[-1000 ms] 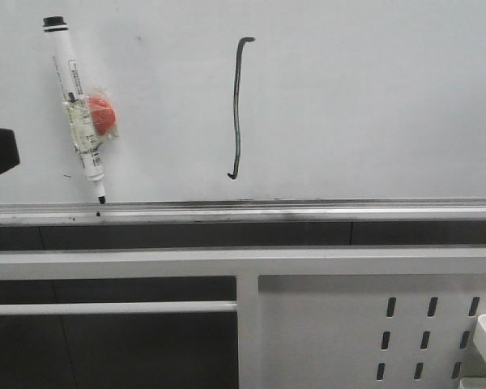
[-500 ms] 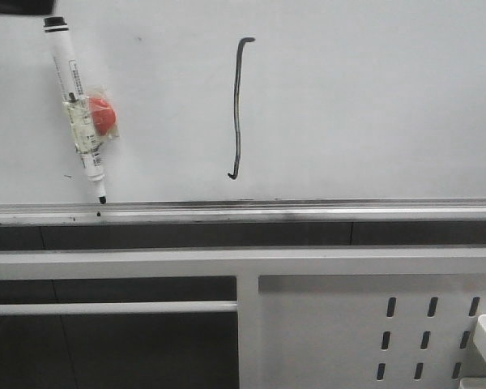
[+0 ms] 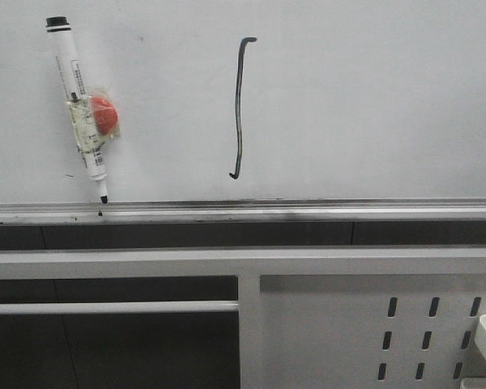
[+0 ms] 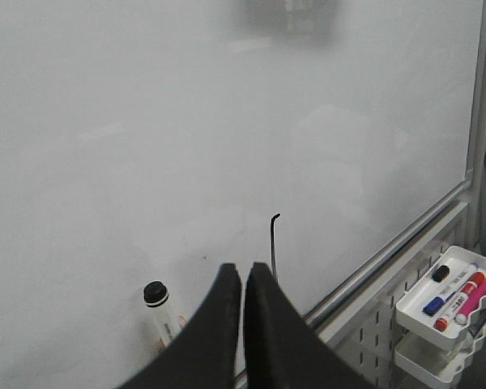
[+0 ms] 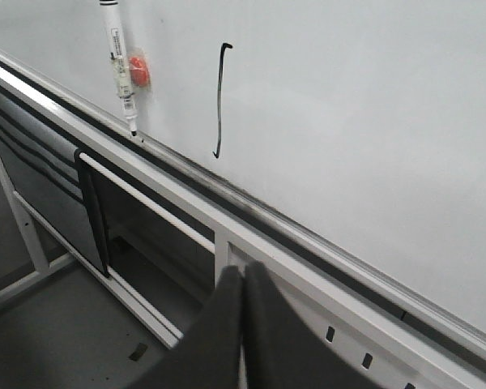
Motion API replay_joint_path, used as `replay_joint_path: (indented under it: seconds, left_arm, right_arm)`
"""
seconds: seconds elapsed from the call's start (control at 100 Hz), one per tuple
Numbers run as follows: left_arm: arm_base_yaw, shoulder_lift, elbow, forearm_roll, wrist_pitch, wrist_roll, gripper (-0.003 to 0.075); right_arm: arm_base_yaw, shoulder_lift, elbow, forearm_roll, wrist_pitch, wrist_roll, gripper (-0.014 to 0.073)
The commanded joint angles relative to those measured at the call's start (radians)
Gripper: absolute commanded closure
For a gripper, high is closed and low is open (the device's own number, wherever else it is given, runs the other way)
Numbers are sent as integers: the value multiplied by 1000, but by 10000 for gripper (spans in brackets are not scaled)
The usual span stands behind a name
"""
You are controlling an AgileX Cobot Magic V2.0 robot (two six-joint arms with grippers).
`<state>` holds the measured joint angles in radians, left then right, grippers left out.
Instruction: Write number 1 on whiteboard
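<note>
The number 1 [image 3: 239, 107] is a thin dark vertical stroke on the whiteboard [image 3: 373, 97]; it also shows in the left wrist view [image 4: 274, 239] and the right wrist view [image 5: 219, 100]. A white marker [image 3: 78, 105] with a red magnet leans on the board at the left, tip down on the silver ledge [image 3: 308, 209]. My left gripper [image 4: 243, 271] is shut and empty, held back from the board. My right gripper [image 5: 244, 271] is shut and empty, low before the frame. Neither gripper shows in the front view.
A white perforated metal panel [image 3: 373, 332] sits below the ledge at the right. A white tray [image 4: 445, 296] with several markers hangs on it. A white rail [image 3: 105, 307] and dark openings lie below at the left.
The dark left arm at the front view's left edge rose to the top edge, then left the view. The marker and stroke stay put.
</note>
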<state>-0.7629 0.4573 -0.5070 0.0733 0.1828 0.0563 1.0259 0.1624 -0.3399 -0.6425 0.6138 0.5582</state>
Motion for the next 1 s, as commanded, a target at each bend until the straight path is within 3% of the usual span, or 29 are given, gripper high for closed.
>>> replay_joint_path:
  seconds: [0.0,0.27,0.48,0.71,0.88,0.99]
  left_arm:
    - [14,-21,-27,36,-46,-7,740]
    - [397,-233,73,-73,-12,-9,740]
    - [605,-282,138,-67,8,-9,740]
    - [743,-329,264,-102,1,-11,740]
    - [745,-488,406,-104,-20,-11,740]
    - [743,-481,469,-104,-48,-13,740]
  right_arm:
    - [-3,8,-24,-32,-53,-2,643]
    - [-3,8,-24,-32,-53,-2,643]
    - [-3,8,-24,-32,-53,-2,643]
    - [-3,8,-24,-32,-53,-2,643]
    - [-3,8,-24,-32,-53,-2,643]
    - [-3,8,-24,-32,-53,-2,643]
